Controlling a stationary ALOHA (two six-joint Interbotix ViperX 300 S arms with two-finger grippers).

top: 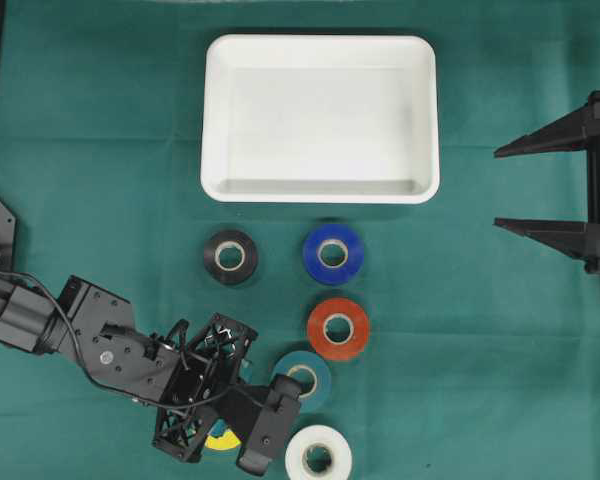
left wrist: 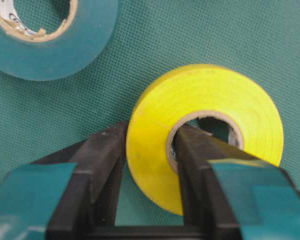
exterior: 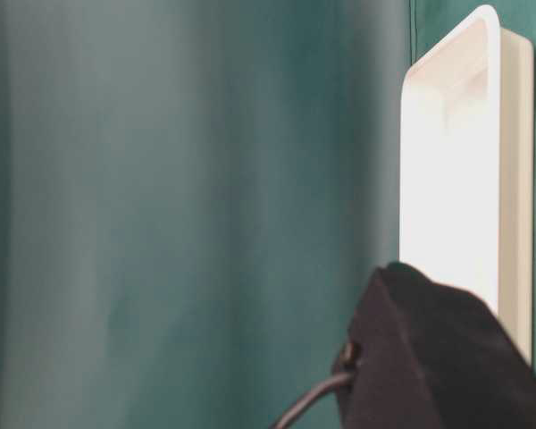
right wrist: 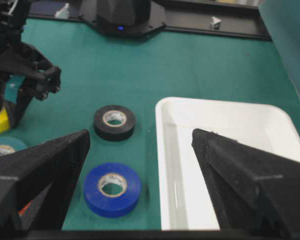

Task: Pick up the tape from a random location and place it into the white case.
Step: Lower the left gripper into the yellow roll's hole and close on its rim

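A yellow tape (left wrist: 205, 100) sits low at the near left of the green cloth, mostly hidden under my left arm in the overhead view, where only a sliver of the yellow tape (top: 220, 440) shows. My left gripper (left wrist: 150, 145) is shut on its wall, one finger outside the roll and one inside the core. The white case (top: 320, 40) lies at the far middle with nothing in it. My right gripper (top: 497, 188) hangs wide open at the right, beside the case and holding nothing. From the right wrist, the right gripper (right wrist: 140, 137) frames the case rim (right wrist: 160, 150).
Other rolls lie between the case and the near edge: black (top: 230, 256), blue (top: 333, 253), red (top: 338, 328), teal (top: 303, 378) near my left gripper's side, and white (top: 318, 455). The table-level view shows much of the case, a dark arm part and an edge of the blue roll.
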